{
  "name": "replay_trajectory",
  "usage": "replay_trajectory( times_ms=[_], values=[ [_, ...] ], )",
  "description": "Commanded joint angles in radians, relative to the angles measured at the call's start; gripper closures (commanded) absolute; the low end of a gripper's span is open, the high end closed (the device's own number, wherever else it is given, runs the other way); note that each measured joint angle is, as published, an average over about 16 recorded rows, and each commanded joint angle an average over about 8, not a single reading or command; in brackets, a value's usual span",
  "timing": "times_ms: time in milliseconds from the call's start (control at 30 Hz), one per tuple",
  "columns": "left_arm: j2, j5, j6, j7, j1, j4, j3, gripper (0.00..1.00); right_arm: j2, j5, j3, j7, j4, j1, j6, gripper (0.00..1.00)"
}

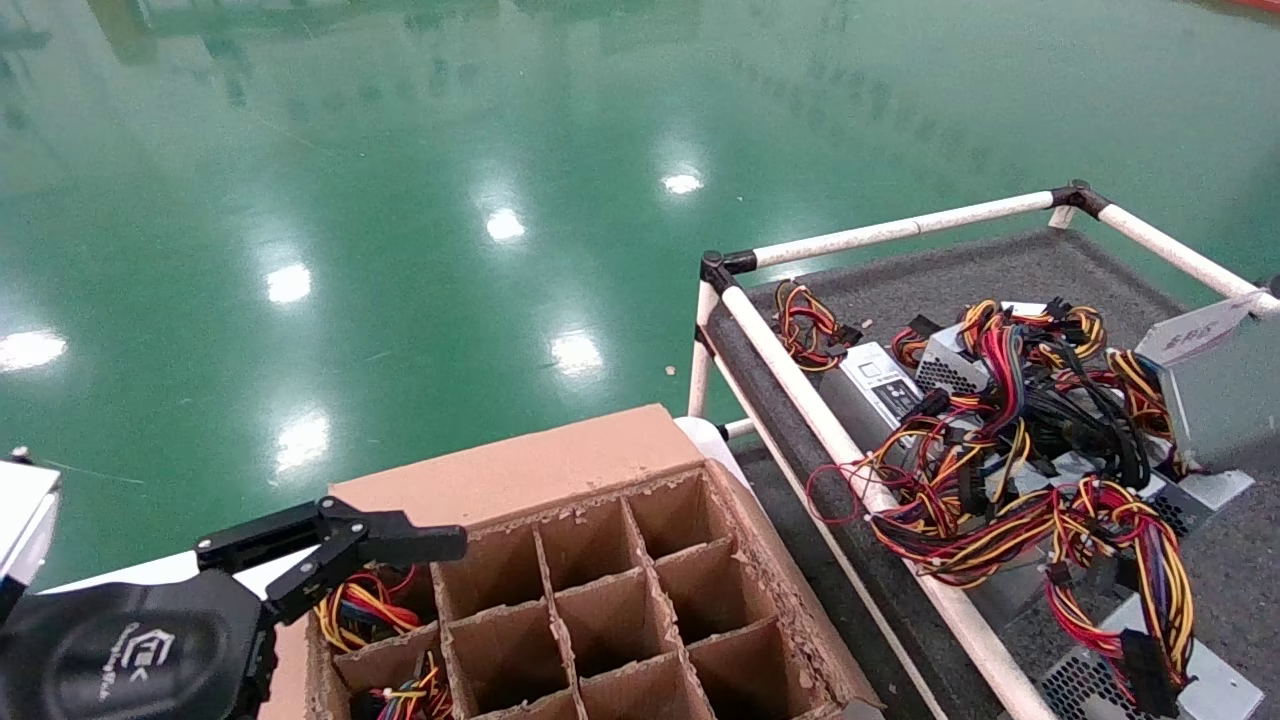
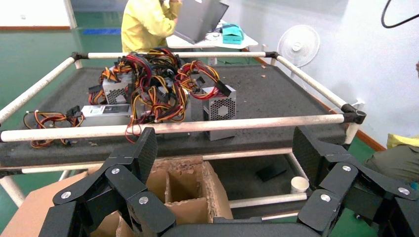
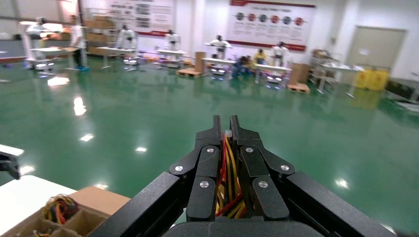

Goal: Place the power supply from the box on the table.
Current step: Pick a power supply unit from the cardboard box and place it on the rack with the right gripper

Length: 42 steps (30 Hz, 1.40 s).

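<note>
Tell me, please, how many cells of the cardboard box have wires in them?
2: both in the box's left column, one wire bundle by the left gripper, another nearer the robot. The gripper may hide more.

The left gripper (image 1: 420, 545) shows at the lower left of the head view, its black wrist housing low in the corner and its fingers reaching toward the frame's centre; in the left wrist view its fingers (image 2: 143, 153) stand spread wide apart with nothing between them. The right gripper (image 3: 223, 129) fills the lower middle of the right wrist view, fingers pressed close together and clamped on a bunch of red, yellow and orange wires (image 3: 227, 180).
</note>
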Motion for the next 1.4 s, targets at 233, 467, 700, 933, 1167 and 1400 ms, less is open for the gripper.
replay_trajectory(
  times_ms=[233,467,700,933,1167,1400],
  values=[
    [0.0,0.0,0.0,0.0,0.0,0.0,0.0,0.0,-0.024,0.077,-0.069,-0.062,-0.141,-0.1,-0.047,1.0],
    [0.0,0.0,0.0,0.0,0.0,0.0,0.0,0.0,-0.054,0.166,-0.12,-0.105,-0.197,-0.212,-0.049,1.0],
    [0.0,0.0,0.0,0.0,0.0,0.0,0.0,0.0,-0.073,0.256,-0.143,-0.121,-0.22,-0.307,-0.047,1.0],
    [0.0,0.0,0.0,0.0,0.0,0.0,0.0,0.0,-0.085,0.322,-0.155,-0.124,-0.253,-0.389,-0.044,1.0],
    [0.0,0.0,0.0,0.0,0.0,0.0,0.001,0.0,-0.099,0.365,-0.158,-0.136,-0.244,-0.453,-0.044,1.0],
    [0.0,0.0,0.0,0.0,0.0,0.0,0.001,0.0,-0.089,0.394,-0.15,-0.143,-0.173,-0.491,-0.046,1.0]
  ],
)
